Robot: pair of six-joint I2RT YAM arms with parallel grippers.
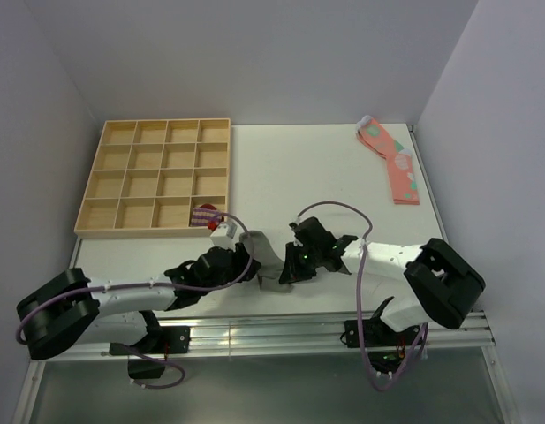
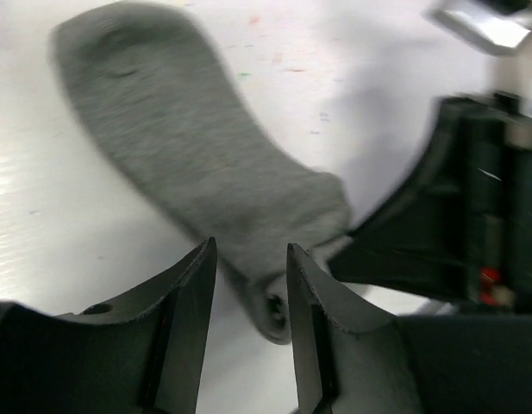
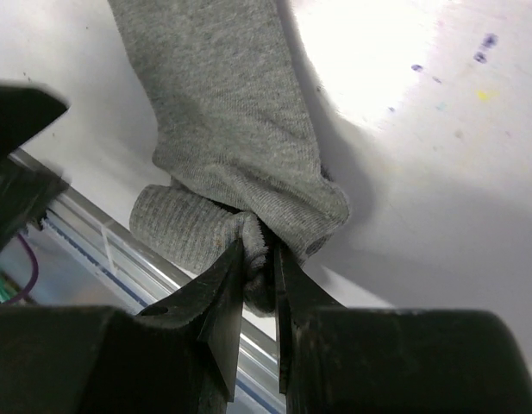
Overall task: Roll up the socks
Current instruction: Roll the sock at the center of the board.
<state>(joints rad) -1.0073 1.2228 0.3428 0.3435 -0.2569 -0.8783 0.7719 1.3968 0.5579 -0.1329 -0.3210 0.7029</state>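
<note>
The grey sock (image 3: 222, 103) lies flat on the white surface (image 2: 395, 78), close to its near edge and between the two arms. Its long part stretches away from the jaws, and one end is gathered just at the metal rail (image 3: 93, 246) of that edge. At this end a short ribbed part is already turned over into a small roll, so I judge that the rolling is only at its beginning, with most of the sock not yet wound. The right jaws are nearly closed and pinch a fold of the grey cloth next to this small roll. The left jaws stand partly apart, one on each side of the same end of the sock. In the left wrist view they do not seem to press it, so I take them as holding nothing. The next move, I think, calls for a new grip by the left jaws on the small roll, to wind it further along the sock toward the far end. The risk is that the roll loosens while only one side holds it. Farther away are the wooden tray (image 1: 154, 121) with its compartments, a small purple-striped bundle (image 1: 204, 215) at its near right corner (inside or just beside, I cannot tell), and the pink socks (image 1: 397, 168) at the far right.
</note>
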